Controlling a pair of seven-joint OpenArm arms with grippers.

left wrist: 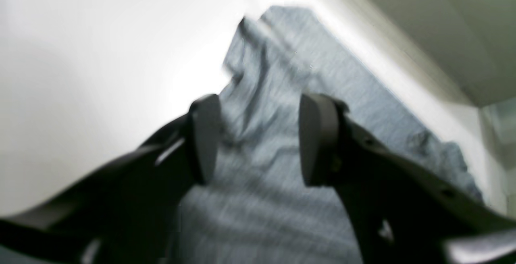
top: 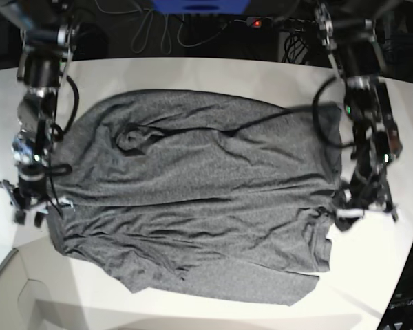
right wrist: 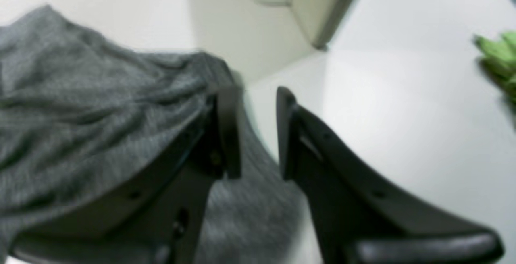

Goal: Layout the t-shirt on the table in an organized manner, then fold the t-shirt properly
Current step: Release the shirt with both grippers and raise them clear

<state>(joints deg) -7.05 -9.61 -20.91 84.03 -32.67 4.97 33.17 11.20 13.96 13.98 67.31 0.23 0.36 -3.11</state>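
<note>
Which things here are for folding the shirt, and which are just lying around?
For the job:
- t-shirt, grey, spread out but wrinkled
- table, white
- left tool, open at one edge of the shirt
- right tool, open at the opposite edge

Just lying about:
- green thing, blurry, away from the shirt
- cables beyond the far edge of the table

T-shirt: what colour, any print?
Heathered dark grey t-shirt, no print; clearest in the base view.

base overhead, blurry wrists close, sharing t-shirt (top: 199,199)
</note>
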